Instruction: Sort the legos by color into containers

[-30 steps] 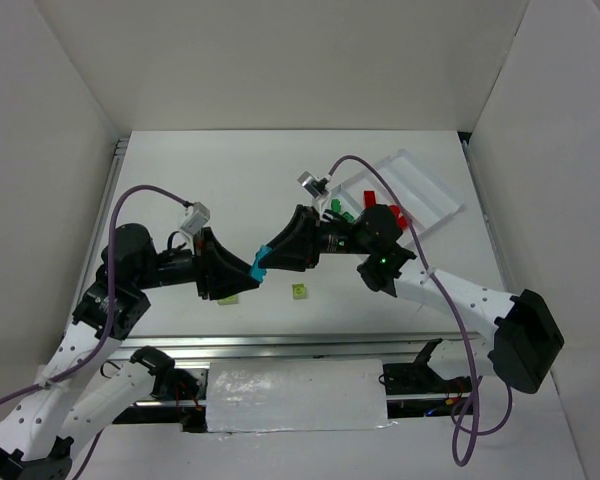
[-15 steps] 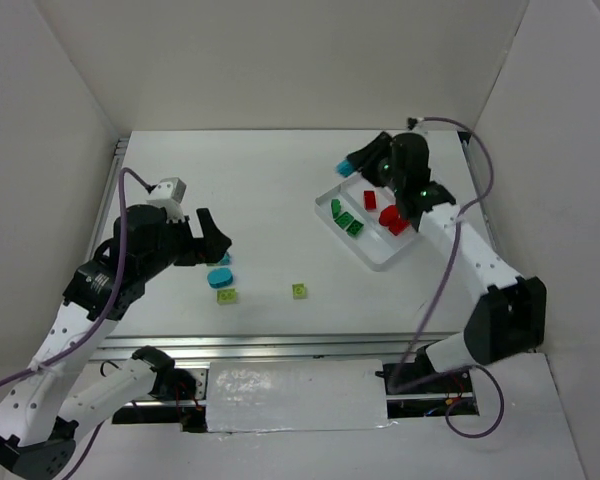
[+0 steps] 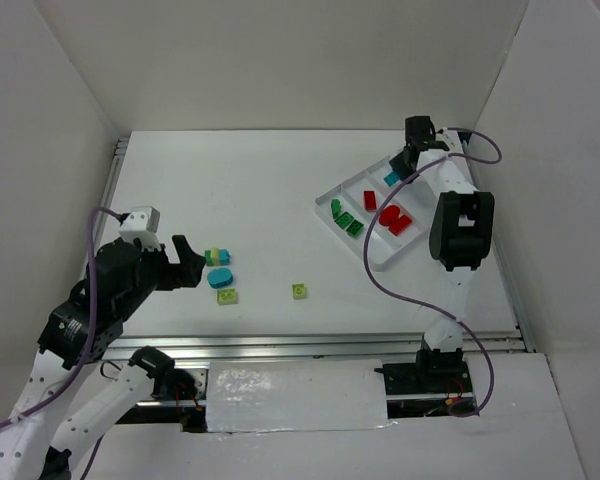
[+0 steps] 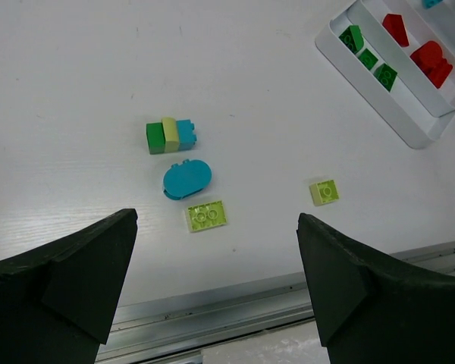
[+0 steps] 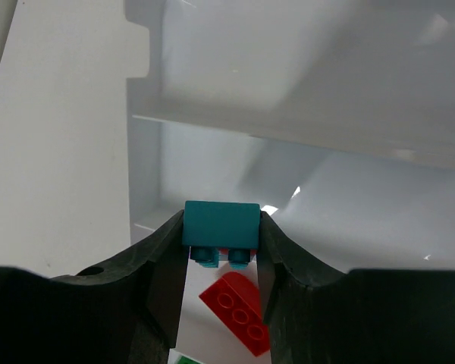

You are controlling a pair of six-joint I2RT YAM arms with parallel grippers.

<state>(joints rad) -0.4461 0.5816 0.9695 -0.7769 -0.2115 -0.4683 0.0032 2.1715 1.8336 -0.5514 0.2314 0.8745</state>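
Nearest, the left jaws hang spread by the left edge, beside a lime plate [image 4: 206, 216], cyan oval [image 4: 187, 179], lime square [image 4: 324, 191] and three-colour stack [image 4: 171, 136] loose on the tabletop [image 3: 260, 190]. Farther, at the far right corner, the right jaws pinch a cyan brick [image 5: 221, 223] over the tray [image 4: 411, 135], which holds green legos [image 3: 346, 219] and red legos [image 3: 390, 217].

White table [image 3: 270, 185] with scattered legos [image 3: 220, 279] and tray [image 4: 383, 102]
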